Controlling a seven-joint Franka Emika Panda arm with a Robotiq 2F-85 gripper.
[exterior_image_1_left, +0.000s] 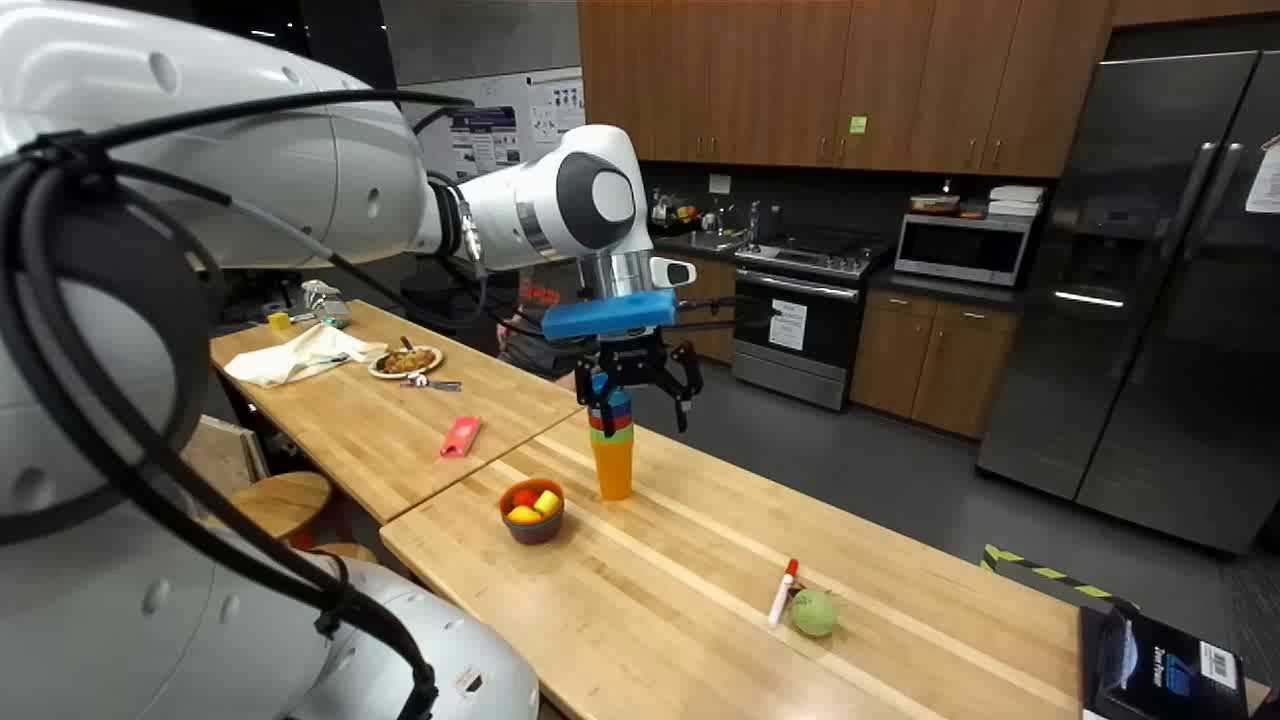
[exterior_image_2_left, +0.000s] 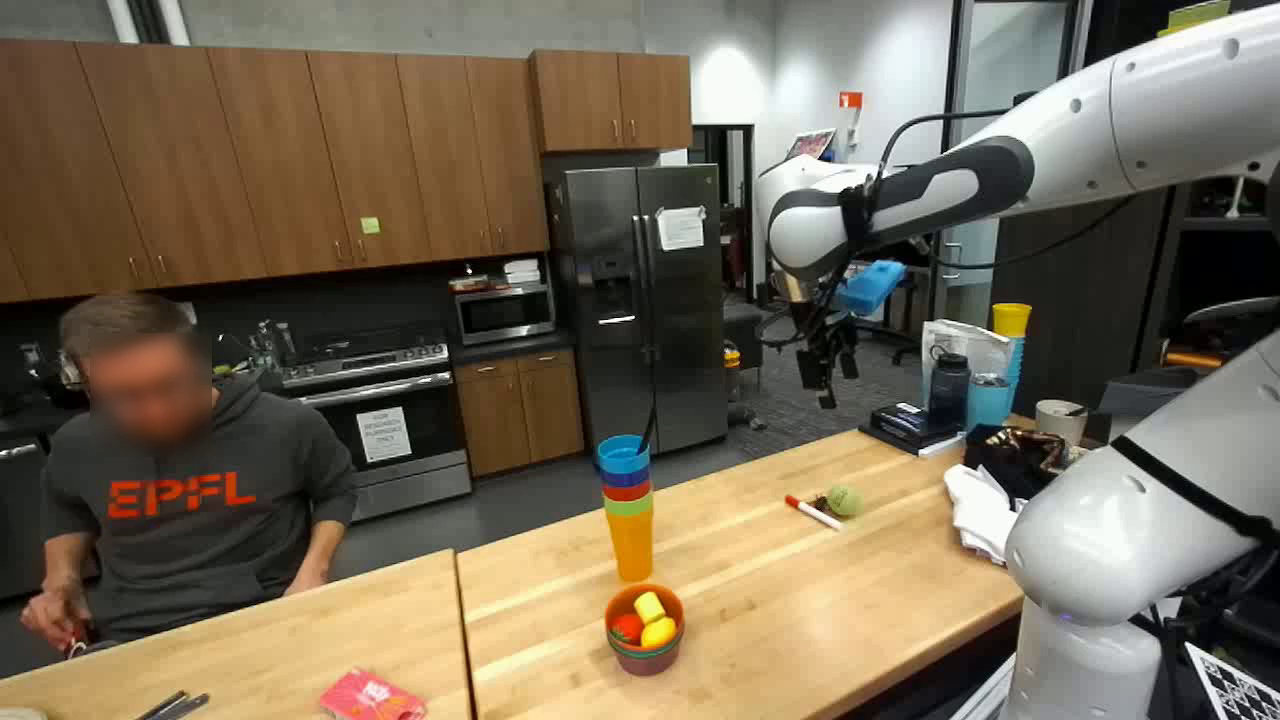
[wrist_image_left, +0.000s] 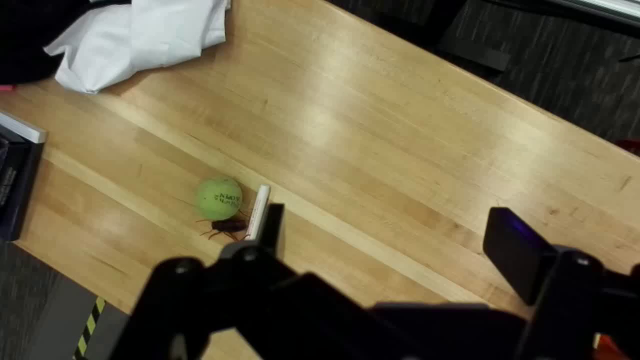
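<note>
Over counter (wrist_image_left: 375, 135), have end effector (exterior_image_1_left: 645, 424) spread wide and empty; best line up first, then lower slowly and squarely, without clipping ball (wrist_image_left: 219, 198); find ball below, outside the finger gap to one side; see marker (wrist_image_left: 258, 211) just beside, partly blocked in wrist view, and dark bug-shaped piece (wrist_image_left: 229, 226) between.

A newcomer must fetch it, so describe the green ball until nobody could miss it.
On the wooden table, go from the tall cup stack toward the black box. Between them lies the green ball, beside a dark insect-like thing and a red-capped white marker. Unlike those two, it is round and pale yellow-green.
</note>
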